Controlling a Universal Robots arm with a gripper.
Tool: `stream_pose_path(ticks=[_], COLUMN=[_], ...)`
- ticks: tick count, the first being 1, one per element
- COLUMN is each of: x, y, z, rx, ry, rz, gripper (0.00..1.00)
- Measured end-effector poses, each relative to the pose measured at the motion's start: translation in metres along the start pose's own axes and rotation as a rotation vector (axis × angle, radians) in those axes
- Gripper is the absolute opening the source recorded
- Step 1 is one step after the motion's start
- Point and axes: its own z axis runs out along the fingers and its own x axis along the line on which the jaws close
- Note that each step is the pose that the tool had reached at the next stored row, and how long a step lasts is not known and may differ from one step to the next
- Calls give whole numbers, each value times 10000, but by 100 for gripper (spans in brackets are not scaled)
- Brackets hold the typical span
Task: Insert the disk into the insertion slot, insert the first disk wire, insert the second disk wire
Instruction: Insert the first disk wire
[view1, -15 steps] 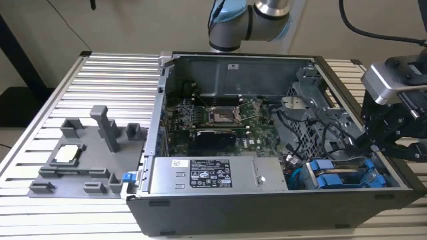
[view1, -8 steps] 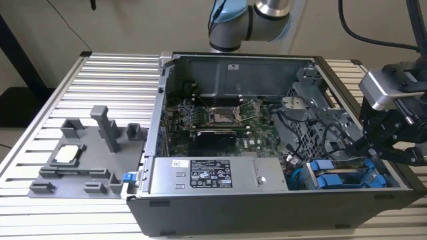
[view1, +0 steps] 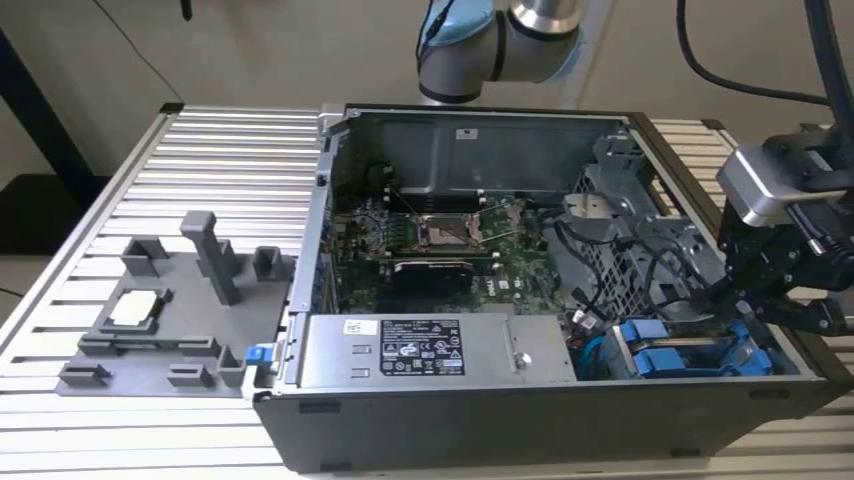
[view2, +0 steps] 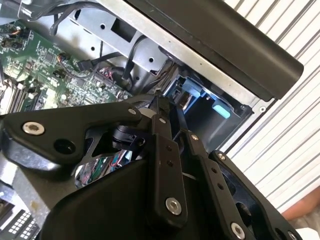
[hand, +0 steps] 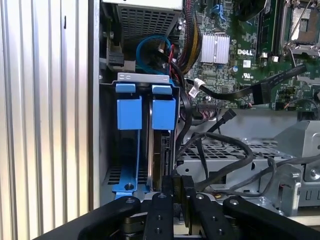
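Note:
The disk (hand: 156, 155) stands on edge in the insertion slot (hand: 145, 77), a dark metal bay at the case's corner, framed by its bright blue carrier (hand: 164, 114). A second blue carrier (hand: 125, 115) sits beside it. In the exterior view the disk's blue carrier (view1: 663, 362) is at the case's near right corner. My gripper (hand: 181, 180) is at the disk's exposed edge with its fingers (view2: 161, 130) closed on something thin. A black disk wire (hand: 220, 150) loops straight into the fingertips. The gripper (view1: 754, 305) hovers over the case's right wall.
The open computer case (view1: 320, 250) lies on a slatted metal table (view1: 200, 180). A grey power supply box (view1: 427, 350) sits beside the bay. The motherboard (hand: 235, 55) and loose black cables (hand: 260, 90) crowd the space near the bay. A grey fixture tray (view1: 160, 320) stands at the exterior view's left.

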Motion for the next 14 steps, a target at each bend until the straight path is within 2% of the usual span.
stream_pose_path(ticks=[8, 14], x=[6, 12], y=[1, -30], z=[40, 78], rx=[9, -121], ry=[0, 62], rz=[76, 105], gripper=[19, 19])
